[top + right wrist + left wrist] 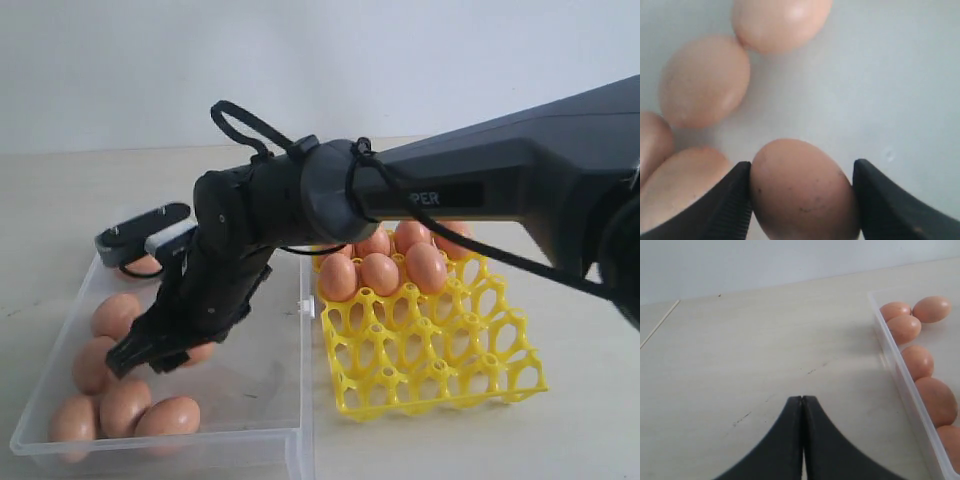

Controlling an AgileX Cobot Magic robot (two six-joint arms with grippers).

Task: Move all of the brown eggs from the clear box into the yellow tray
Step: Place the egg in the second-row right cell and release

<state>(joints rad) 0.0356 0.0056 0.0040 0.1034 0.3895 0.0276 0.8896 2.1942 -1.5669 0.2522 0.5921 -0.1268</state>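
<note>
Landmark: shallow rectangular clear box [265, 385] of transparent plastic, on a pale wooden tabletop [765, 340]. The black right gripper [145, 355] reaches down inside the clear box, about midway along its length. Its fingers [730, 205] are clamped on one smooth oval brown egg [802, 192]: in the right wrist view a pad lies against each side of the shell. I cannot tell if this egg is lifted off the box floor. More smooth, matte brown eggs [125, 405] lie loose in the box; the exterior view shows them gathered towards its near end and along the wall farthest from the tray. The bright yellow tray [437, 399] of latticed plastic sits just beside the clear box, on its latch side. Several eggs [380, 273] already sit in the tray's far rows, and the cups nearer the camera hold none. The black left gripper [802, 399] hangs outside the clear box, over the tabletop beside one wall. Its fingers are pressed together with nothing between them.
</note>
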